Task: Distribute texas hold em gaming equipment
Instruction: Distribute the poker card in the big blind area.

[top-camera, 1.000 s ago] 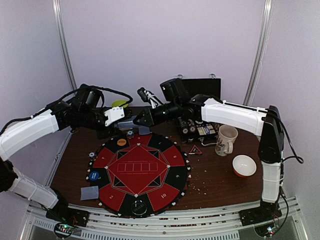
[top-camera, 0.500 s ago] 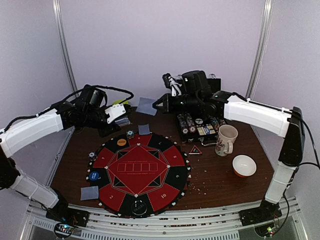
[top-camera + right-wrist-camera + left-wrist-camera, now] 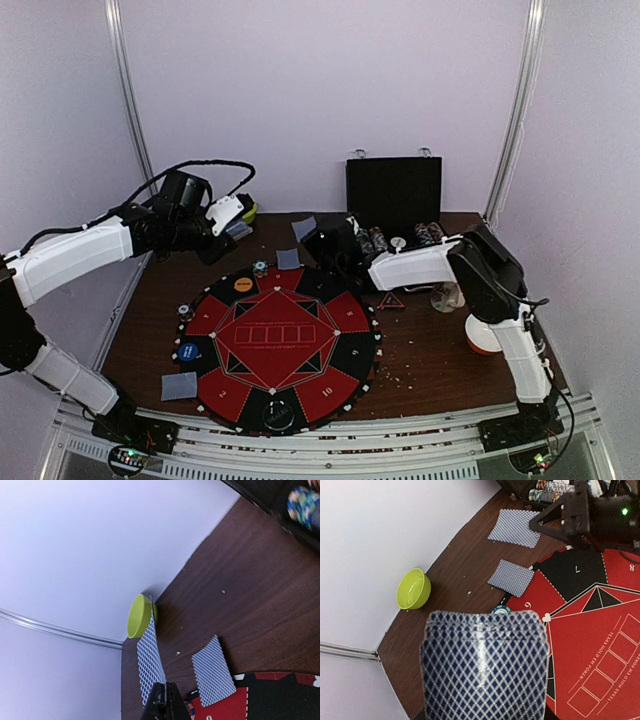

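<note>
My left gripper (image 3: 236, 226) is shut on a deck of blue-backed cards (image 3: 485, 665) that fills the left wrist view and hides the fingers. My right gripper (image 3: 314, 236) is shut on a single card (image 3: 150, 660), seen edge-on, held above the table's back centre; the card also shows in the left wrist view (image 3: 515, 527). One card (image 3: 289, 259) lies at the round red-black mat's (image 3: 330, 345) far edge, another (image 3: 180, 386) at its near left. An orange disc (image 3: 243, 284), a blue disc (image 3: 188, 351), a striped chip (image 3: 260, 268) and a red-black triangle (image 3: 390, 299) lie around the mat.
A green bowl (image 3: 245, 208) sits at the back left by the wall. An open black case with chip stacks (image 3: 400, 235) stands at the back. A white mug (image 3: 448, 296) and an orange bowl (image 3: 484, 338) sit at the right, partly hidden by my right arm.
My right arm has folded in and swung down and left, bringing its card low over the table's back centre. My left gripper has drawn back slightly with the deck.
</note>
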Action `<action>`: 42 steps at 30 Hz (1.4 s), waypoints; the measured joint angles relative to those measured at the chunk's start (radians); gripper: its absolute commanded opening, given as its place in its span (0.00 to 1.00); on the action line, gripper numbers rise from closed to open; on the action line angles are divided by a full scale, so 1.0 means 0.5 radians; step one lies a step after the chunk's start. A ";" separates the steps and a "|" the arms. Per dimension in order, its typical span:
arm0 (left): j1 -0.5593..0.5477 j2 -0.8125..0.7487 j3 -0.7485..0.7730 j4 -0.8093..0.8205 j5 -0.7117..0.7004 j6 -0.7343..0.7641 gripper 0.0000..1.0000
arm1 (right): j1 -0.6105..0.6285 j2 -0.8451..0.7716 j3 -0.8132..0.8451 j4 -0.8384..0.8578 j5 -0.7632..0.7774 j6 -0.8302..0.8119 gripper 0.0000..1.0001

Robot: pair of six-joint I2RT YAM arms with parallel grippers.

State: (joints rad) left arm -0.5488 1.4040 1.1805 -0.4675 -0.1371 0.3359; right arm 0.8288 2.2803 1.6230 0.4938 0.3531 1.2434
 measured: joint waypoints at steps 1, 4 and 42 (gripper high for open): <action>0.001 -0.001 -0.012 0.012 0.001 -0.003 0.43 | 0.004 0.097 0.069 -0.016 0.062 0.082 0.00; 0.011 -0.006 -0.053 0.027 0.005 -0.004 0.43 | 0.014 0.344 0.327 -0.117 0.190 0.262 0.00; 0.176 -0.105 -0.101 0.052 0.237 -0.002 0.43 | 0.091 0.862 1.088 -0.687 0.312 0.497 0.00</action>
State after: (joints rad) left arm -0.4606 1.3518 1.1301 -0.4416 -0.0185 0.3347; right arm 0.8742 2.7113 2.1670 0.1501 0.5091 1.4921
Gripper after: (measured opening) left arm 0.435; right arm 0.008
